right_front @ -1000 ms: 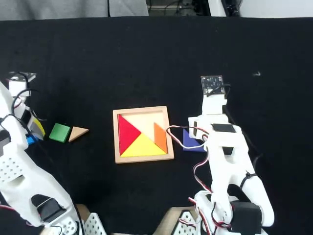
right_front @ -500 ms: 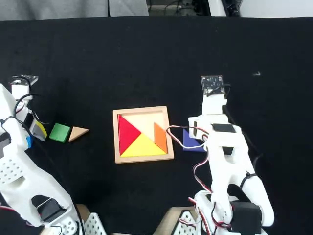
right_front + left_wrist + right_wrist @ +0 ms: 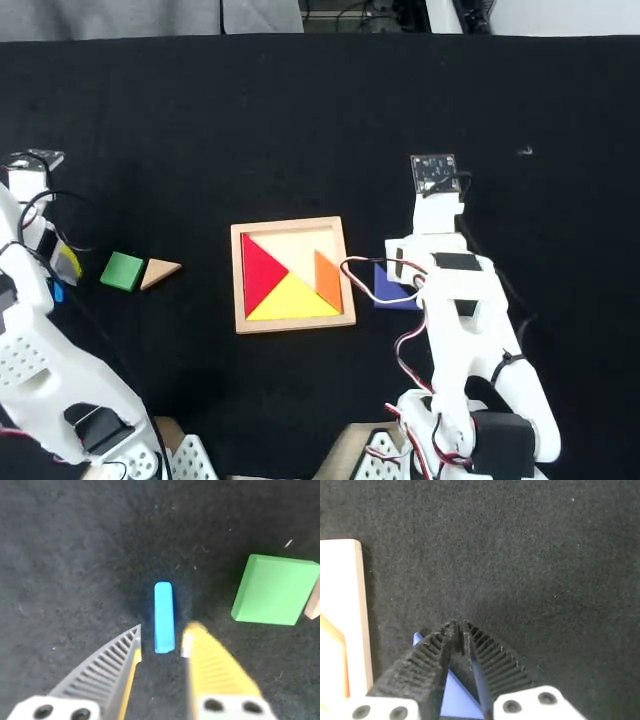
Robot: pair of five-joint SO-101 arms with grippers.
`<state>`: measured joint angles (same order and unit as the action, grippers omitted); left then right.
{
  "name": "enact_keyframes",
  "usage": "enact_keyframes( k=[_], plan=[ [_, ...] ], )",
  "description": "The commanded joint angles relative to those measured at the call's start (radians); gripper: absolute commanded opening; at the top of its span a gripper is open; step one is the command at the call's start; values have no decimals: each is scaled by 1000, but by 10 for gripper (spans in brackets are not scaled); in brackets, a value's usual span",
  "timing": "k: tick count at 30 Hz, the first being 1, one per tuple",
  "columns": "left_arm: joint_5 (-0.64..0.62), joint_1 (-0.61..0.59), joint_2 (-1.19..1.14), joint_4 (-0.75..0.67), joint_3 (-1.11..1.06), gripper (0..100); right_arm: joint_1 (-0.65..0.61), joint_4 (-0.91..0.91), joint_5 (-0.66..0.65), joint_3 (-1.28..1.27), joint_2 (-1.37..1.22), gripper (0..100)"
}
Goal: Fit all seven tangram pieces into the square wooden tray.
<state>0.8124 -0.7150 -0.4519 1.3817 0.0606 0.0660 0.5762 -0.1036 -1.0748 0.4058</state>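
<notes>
The square wooden tray (image 3: 238, 277) lies mid-table holding a red and a yellow triangle and an orange parallelogram. To its left lie a green square (image 3: 122, 271) and a tan triangle (image 3: 158, 271). My left gripper (image 3: 161, 632) is open at the table's left edge. Its grey and yellow fingertips stand on either side of the near end of a light blue piece (image 3: 164, 614), which stands on its edge. The green square (image 3: 275, 596) lies just beyond. My right gripper (image 3: 458, 626) is shut and empty, over a dark blue triangle (image 3: 454, 700) that lies right of the tray (image 3: 340, 610).
The left arm's white body (image 3: 40, 360) covers the table's front left corner. The right arm (image 3: 460, 330) stands over the dark blue triangle (image 3: 393, 291). Black cloth covers the whole table.
The left arm's wrist has swung slightly to the left, away from the green square. The right arm and the pieces in the tray have not moved.
</notes>
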Motion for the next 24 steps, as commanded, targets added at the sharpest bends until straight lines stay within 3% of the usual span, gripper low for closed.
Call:
enact_keyframes(
  k=[1,11,17,24],
  plan=[
    [6,-2,63,15,4,79,11,-15,-2,2,2,14],
    [2,4,29,15,5,90,11,-15,-2,2,2,14],
    [5,76,58,126,16,37,11,-15,-2,2,2,14],
    [-3,124,101,137,5,35,11,-15,-2,2,2,14]
  ],
)
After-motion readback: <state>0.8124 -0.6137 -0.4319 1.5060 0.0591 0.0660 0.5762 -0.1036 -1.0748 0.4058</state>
